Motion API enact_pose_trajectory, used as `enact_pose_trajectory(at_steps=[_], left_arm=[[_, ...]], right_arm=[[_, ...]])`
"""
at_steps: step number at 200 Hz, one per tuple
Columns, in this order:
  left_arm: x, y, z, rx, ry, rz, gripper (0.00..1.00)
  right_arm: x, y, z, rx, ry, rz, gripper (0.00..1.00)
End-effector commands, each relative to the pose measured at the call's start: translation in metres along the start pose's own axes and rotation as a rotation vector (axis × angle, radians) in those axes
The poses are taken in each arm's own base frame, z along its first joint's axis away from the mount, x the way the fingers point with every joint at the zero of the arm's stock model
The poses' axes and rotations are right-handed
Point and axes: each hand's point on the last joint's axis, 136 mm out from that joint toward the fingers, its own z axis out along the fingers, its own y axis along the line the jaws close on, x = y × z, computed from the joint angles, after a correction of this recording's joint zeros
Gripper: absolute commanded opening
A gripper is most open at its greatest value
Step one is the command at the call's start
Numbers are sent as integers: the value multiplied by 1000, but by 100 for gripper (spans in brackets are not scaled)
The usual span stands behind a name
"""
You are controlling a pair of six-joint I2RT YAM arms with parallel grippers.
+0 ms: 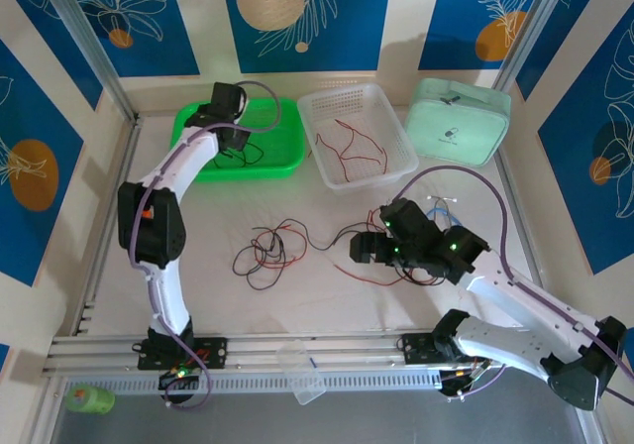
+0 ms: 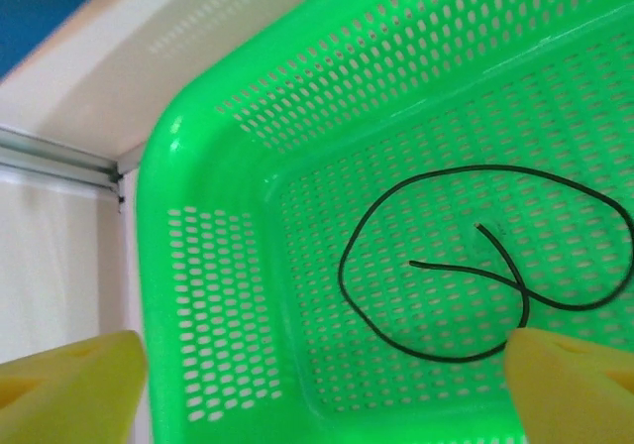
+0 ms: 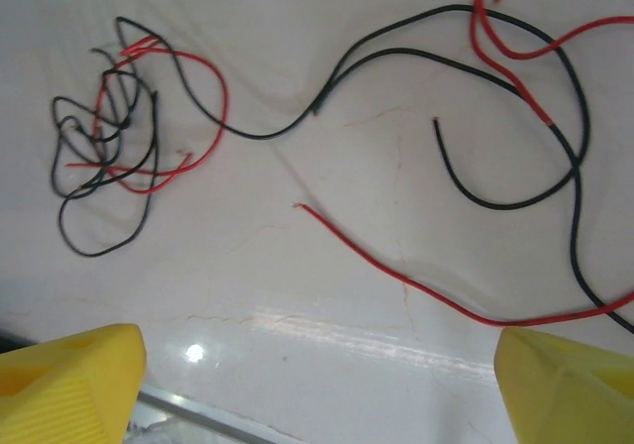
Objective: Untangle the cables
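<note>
Noting layout, left to right. The left end effector [image 2: 317, 399] is hanging over the green basket [image 2: 218, 266], its fingers [image 2: 69, 389] standing wide apart and gripping nothing. A single black cable [image 2: 466, 169] is lying looped on the basket floor, close to the right-hand finger. Risk, as judged: if the arm is dipping as it leaves, a finger could be snagging that loop and dragging it out over the rim.

Mid-counter [image 1: 297, 305], the tangle [image 1: 265, 256] of red and black cables is sitting knotted, apart from both end effectors. Behind it, the white basket [image 1: 309, 137] is holding red cables [image 1: 342, 152].

The right end effector [image 3: 317, 389] is hovering above the counter with its jaws wide and nothing between them. Below it a loose red strand [image 3: 396, 276] is running near a short black strand [image 3: 475, 198], and more strands are crossing at the right edge.

Risks, as judged:
- Closing on a crossing would be lifting two colours together and putting black among red.
- The strands are thin and lying flat, so the fingers may be sliding past them.
- A long black strand [image 3: 267, 135] is trailing into the tangle, so pulling it could be tightening the knot or hauling the whole clump along.
</note>
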Motion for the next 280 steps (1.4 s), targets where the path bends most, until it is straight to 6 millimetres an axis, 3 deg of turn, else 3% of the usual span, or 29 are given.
enact_pose_trajectory(at_steps=[1, 27, 50, 103, 127, 156, 181, 236, 258, 280], left_arm=[[-27, 37, -76, 25, -120, -160, 100], [-13, 41, -128, 111, -146, -300, 100], [18, 33, -157, 188, -137, -415, 100], [102, -3, -182, 310, 12, -435, 97], [127, -11, -192, 339, 30, -444, 96], [148, -16, -201, 357, 36, -465, 96], [158, -19, -205, 370, 48, -471, 95], [165, -25, -215, 413, 36, -480, 95], [165, -27, -221, 437, 20, -487, 94], [164, -30, -228, 471, -2, -493, 94]], right_arm=[[0, -9, 7, 87, 20, 55, 86], [-2, 9, 29, 97, 66, -3, 81], [-9, 39, 53, 77, 90, -106, 78], [-26, 84, 120, 63, 140, -275, 73], [-31, 91, 148, 85, 168, -304, 68], [-34, 94, 169, 92, 186, -302, 60], [-36, 93, 180, 94, 193, -287, 50], [-47, 90, 188, 72, 169, -262, 16], [-55, 97, 180, 50, 146, -274, 0], [-69, 109, 159, 17, 105, -291, 0]])
